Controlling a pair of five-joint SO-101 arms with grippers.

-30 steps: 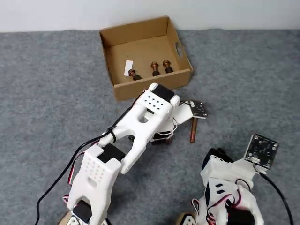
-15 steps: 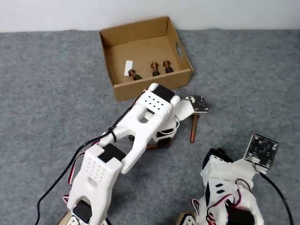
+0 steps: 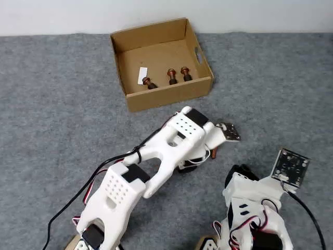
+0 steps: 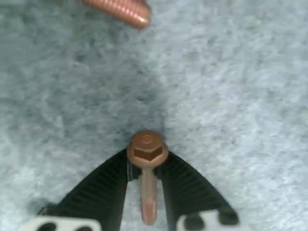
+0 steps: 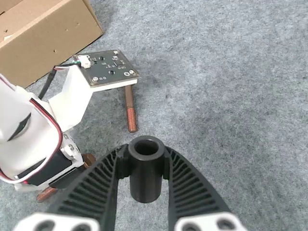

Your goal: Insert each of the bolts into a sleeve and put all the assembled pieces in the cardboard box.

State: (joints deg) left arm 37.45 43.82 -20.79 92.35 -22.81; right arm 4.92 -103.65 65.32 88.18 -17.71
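Observation:
My left gripper (image 4: 147, 159) is shut on a copper bolt (image 4: 147, 150), its hex head poking out past the fingertips just above the grey carpet. A second bolt (image 5: 130, 111) lies loose on the carpet, partly under the left arm's wrist camera board (image 5: 108, 70); its lower end peeks out in the high view (image 3: 214, 152). My right gripper (image 5: 146, 185) is shut on a black sleeve (image 5: 146, 168), held upright with its bore open, close to the left arm (image 3: 177, 140). The cardboard box (image 3: 166, 96) at the back holds three assembled pieces (image 3: 171, 76).
The box's corner (image 5: 43, 24) stands just beyond the left arm. A white label (image 3: 142, 75) lies inside the box. Open grey carpet stretches to the left and right of both arms. The right arm's base (image 3: 255, 213) sits at the front edge.
The left arm has swung right and toward the front with the bolt in its gripper, and now covers most of the loose bolt. The right arm has stayed still.

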